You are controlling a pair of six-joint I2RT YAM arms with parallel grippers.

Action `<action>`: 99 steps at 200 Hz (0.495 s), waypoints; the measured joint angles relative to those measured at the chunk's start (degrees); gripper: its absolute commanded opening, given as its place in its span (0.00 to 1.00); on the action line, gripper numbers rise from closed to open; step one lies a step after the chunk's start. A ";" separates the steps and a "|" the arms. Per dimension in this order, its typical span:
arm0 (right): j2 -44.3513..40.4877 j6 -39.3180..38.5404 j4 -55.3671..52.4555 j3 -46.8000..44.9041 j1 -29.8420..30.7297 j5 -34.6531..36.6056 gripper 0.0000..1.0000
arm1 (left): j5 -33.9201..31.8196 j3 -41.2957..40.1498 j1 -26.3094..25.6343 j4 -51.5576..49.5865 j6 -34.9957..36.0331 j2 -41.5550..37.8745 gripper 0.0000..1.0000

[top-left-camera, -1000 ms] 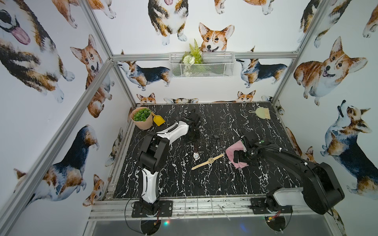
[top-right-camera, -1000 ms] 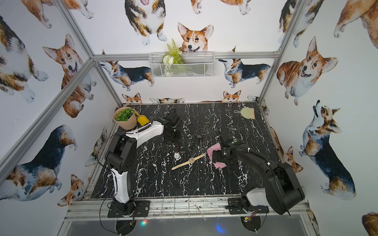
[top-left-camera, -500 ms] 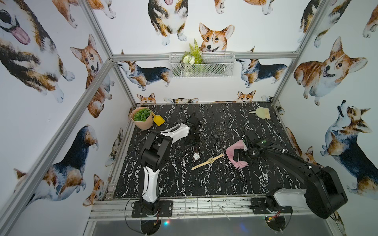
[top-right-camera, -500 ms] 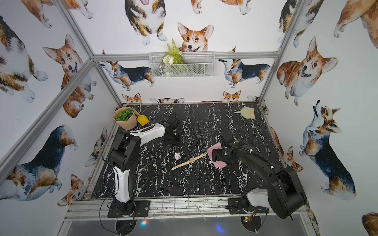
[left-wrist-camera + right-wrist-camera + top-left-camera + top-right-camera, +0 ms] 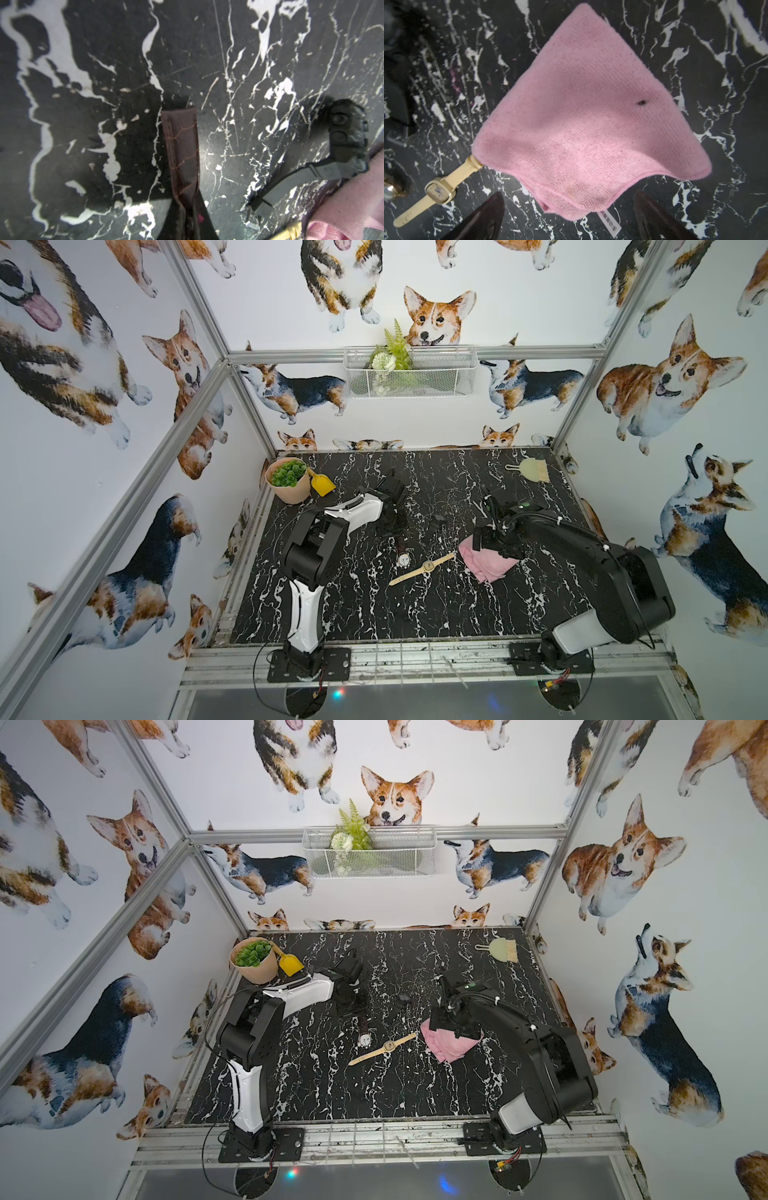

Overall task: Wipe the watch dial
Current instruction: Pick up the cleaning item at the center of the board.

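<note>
Grip check: left hand (image 5: pixel 394 527) pinched narrow on the brown strap (image 5: pixel 180 145) of the round watch (image 5: pixel 403 559), its dial face up just beside that hand. Right hand (image 5: pixel 570 195) spread wide directly above pink cloth (image 5: pixel 591 114); cream watch (image 5: pixel 437 191) alongside, strap end touching cloth.

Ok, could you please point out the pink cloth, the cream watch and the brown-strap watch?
pink cloth (image 5: pixel 591 116), right wrist view, the middle of the fabric.
cream watch (image 5: pixel 438 192), right wrist view, its square dial.
brown-strap watch (image 5: pixel 403 559), in a top view, its round white dial.
</note>
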 measured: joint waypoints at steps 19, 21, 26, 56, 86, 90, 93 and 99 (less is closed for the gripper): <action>4.61 1.51 -0.63 2.54 -0.87 0.31 1.00 | -0.83 -0.04 -0.02 -1.97 0.09 -0.52 0.00; 5.07 1.64 -0.66 2.80 -0.87 0.31 1.00 | -0.96 -0.04 -0.02 -2.19 0.13 -0.55 0.00; 6.21 1.84 -0.70 3.41 -0.87 0.31 1.00 | -1.25 -0.04 0.00 -2.62 0.22 -0.68 0.00; 11.76 3.61 -0.28 5.29 -0.98 -0.02 0.88 | -1.62 -0.04 0.00 -4.33 0.28 -1.73 0.00; 15.26 5.73 0.94 5.51 -0.98 -1.05 0.70 | -2.12 -0.04 0.00 -5.14 0.24 -2.51 0.00; 15.45 5.97 1.05 5.42 -0.98 -1.11 0.67 | -2.14 -0.04 0.00 -5.18 0.24 -2.58 0.00; 15.69 6.16 1.11 5.14 -0.98 -1.14 0.64 | -2.14 -0.04 0.00 -5.22 0.24 -2.64 0.00; 15.80 6.54 1.57 4.76 -0.96 -1.09 0.58 | -2.14 -0.04 0.00 -5.35 0.24 -2.71 0.00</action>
